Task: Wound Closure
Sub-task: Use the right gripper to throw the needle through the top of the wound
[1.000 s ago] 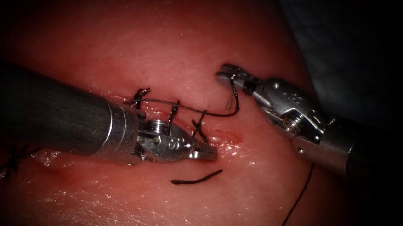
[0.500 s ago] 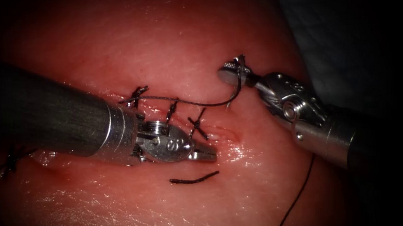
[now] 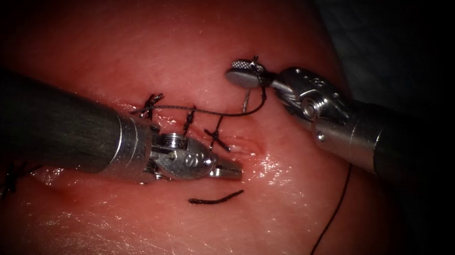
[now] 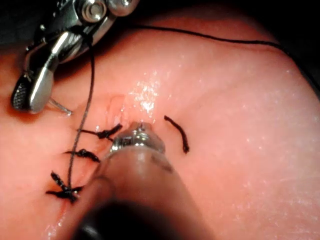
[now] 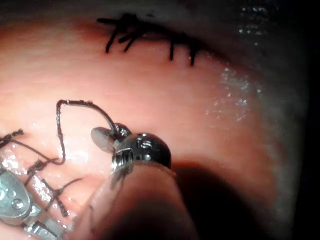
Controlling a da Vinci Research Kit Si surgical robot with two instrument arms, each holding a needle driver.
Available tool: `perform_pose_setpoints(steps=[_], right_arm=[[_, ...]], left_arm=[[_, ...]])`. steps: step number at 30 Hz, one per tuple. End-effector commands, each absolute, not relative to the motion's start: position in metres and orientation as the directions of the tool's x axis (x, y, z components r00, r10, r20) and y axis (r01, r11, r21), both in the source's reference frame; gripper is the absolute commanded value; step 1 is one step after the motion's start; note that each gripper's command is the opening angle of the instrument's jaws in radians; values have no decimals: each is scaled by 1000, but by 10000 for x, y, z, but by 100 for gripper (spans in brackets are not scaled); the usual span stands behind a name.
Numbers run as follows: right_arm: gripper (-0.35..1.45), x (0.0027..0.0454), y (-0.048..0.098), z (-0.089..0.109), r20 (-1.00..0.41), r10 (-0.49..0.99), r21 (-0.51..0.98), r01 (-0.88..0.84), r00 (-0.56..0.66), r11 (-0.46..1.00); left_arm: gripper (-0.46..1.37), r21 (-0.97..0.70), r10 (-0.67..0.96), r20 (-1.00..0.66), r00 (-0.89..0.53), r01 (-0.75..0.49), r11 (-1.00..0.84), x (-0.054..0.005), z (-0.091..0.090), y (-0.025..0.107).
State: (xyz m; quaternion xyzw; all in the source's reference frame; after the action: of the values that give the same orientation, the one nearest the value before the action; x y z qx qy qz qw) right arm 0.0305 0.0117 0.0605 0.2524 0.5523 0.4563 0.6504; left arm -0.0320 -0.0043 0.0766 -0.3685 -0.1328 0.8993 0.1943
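Endoscope view: right claw [image 3: 243, 74] sits above and right of the stitched stretch of the cut [image 3: 247, 145], its flat ridged jaws clamped together on the needle [image 3: 246, 98]. A short, thin silvery length of the needle hangs below the jaws toward the tissue [image 3: 138, 45]. Where along the curve the grip falls, and whether the tip touches the surface, cannot be told. Dark thread [image 3: 228, 113] wraps over this claw and runs left in a shallow arc across three knotted stitches [image 3: 189, 121]. A second strand trails down past the right shaft. Left claw [image 3: 230, 169] lies low on the tissue just below the cut's unstitched right end, jaws together, holding nothing. A loose cut end of thread [image 3: 216, 198], short and slightly curved, lies on the tissue below it. The tissue is pink, wet and glossy around the cut. Left wrist view: the right claw [image 4: 30, 90] edge-on, the needle [image 4: 59, 105] jutting out as a fine bright sliver, the thread [image 4: 90, 75] dropping straight to the knots. Right wrist view adds a separate row of dark stitches [image 5: 150, 37] farther off on the tissue.
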Motion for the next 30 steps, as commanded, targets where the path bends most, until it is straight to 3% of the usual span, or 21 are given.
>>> perform_pose_setpoints(steps=[1, 6, 14, 23, 30], right_arm=[[-35, 303, 116, 602, -490, 871, 829, -318, -14, 461], [-35, 303, 119, 603, -488, 873, 829, -317, -8, 461], [-35, 311, 102, 615, -176, 984, 920, -353, 16, 170], [-35, 315, 80, 627, 30, 999, 945, -324, -43, -43], [-35, 323, 85, 624, 38, 994, 976, -209, -103, -59]], left_arm=[[-35, -375, 450, -601, -660, -264, -888, -319, 770, -42], [-35, -375, 463, -589, -662, -284, -883, -307, 786, -50], [-35, -383, 470, -584, -662, -286, -878, -302, 784, -54], [-35, -389, 478, -581, -659, -291, -874, -303, 779, -53], [-35, -389, 479, -581, -659, -292, -874, -305, 779, -53]])
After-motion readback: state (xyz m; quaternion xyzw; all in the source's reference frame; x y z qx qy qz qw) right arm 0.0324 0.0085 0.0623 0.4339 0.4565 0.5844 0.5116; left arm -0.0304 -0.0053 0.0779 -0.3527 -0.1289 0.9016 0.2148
